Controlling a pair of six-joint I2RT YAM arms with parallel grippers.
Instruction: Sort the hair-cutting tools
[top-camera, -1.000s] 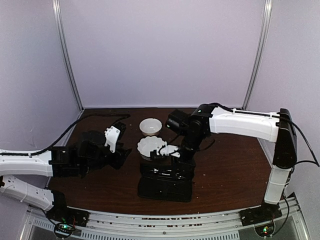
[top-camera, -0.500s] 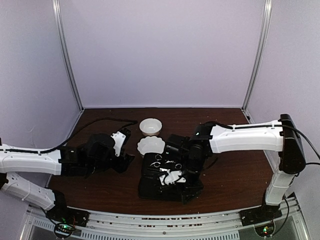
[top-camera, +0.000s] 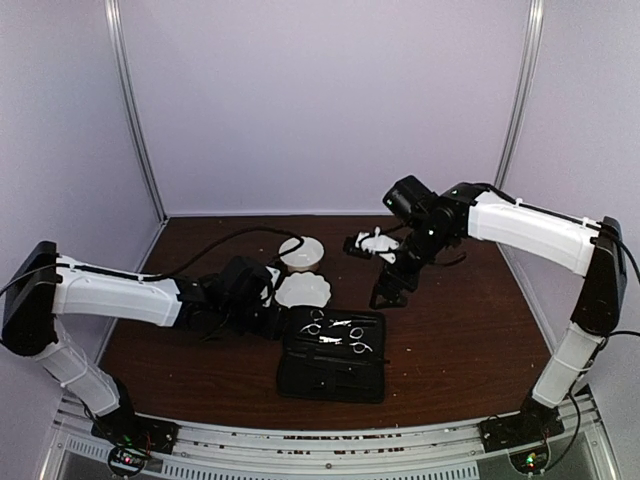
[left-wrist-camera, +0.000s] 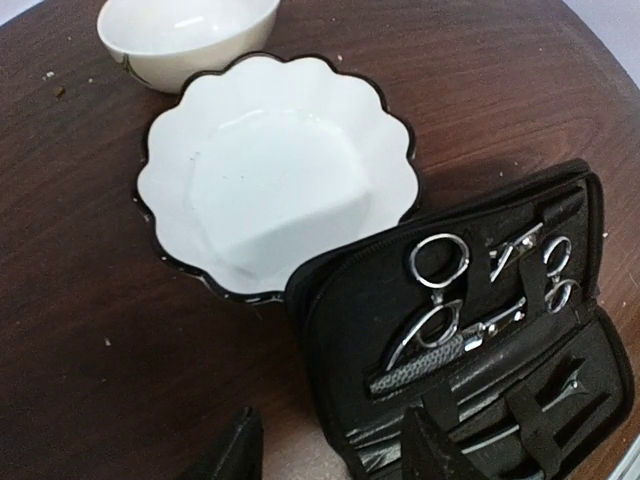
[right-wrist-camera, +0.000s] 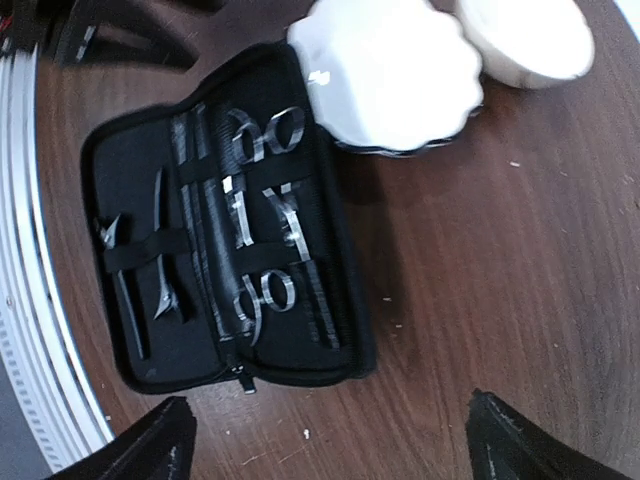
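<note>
**Two scissors, two silver tools: all in the case**

Nearest me, the black case (top-camera: 330, 372) lies open on the table (top-camera: 460, 340). Near half: thin silver metal tools (right-wrist-camera: 125, 290) under straps. Far half: larger scissors (left-wrist-camera: 430, 300) beside smaller scissors (left-wrist-camera: 540, 262). I see the left gripper (left-wrist-camera: 335, 455) low by the case's left edge, fingers apart, gripping nothing. Scalloped dish (top-camera: 303, 290) at the case's far-left corner, round bowl (top-camera: 301, 252) just behind. Farthest, right gripper (right-wrist-camera: 345, 445) raised, spread wide, nothing held.
</note>
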